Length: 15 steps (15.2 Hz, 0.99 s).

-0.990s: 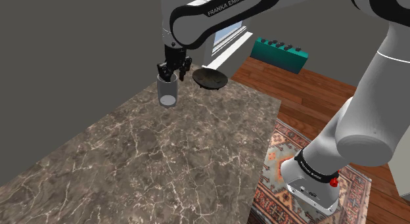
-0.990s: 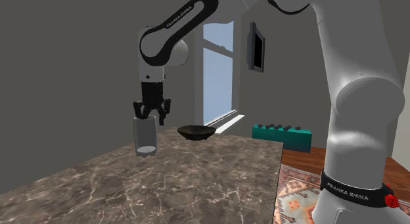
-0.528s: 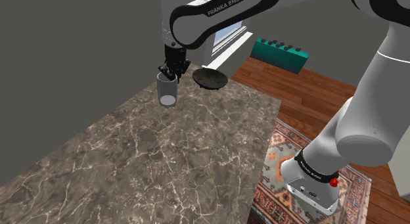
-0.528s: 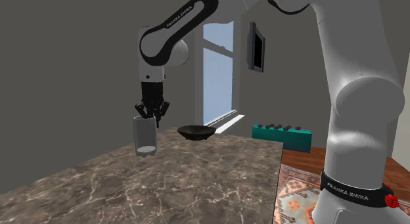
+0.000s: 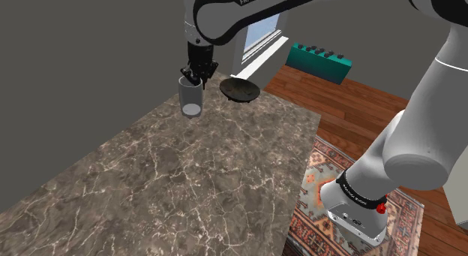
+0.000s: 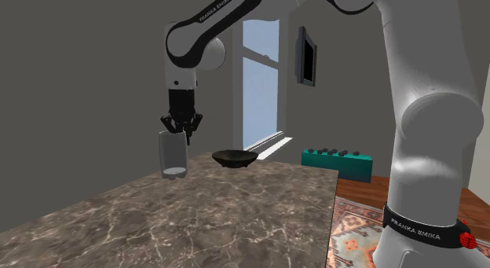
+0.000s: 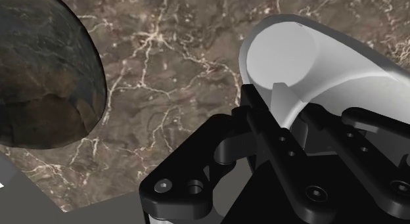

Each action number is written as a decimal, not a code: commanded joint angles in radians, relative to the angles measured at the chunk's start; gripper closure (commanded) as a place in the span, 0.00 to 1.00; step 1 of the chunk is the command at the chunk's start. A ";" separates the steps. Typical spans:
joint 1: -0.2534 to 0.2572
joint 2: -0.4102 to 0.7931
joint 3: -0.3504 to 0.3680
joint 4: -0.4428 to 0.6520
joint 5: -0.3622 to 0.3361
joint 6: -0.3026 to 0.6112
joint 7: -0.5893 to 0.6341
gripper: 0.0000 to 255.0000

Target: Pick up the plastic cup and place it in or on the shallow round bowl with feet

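Here, pincer (image 5: 194,77): we saw it clamped on the cup (image 5: 191,102) rim.
Carry: we judged level, slow travel to the bowl (image 5: 240,89) best.

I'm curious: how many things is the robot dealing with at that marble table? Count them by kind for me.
Cups: 1, the pale grey cup, clasped at its rim by the gripper
Bowls: 1, the dark bowl, standing on the table
Total: 2
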 commanded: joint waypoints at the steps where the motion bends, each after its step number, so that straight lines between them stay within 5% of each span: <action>1: -0.001 -0.010 0.001 0.015 0.004 -0.024 -0.003 1.00; 15: -0.003 -0.062 0.005 0.140 0.024 -0.199 -0.021 1.00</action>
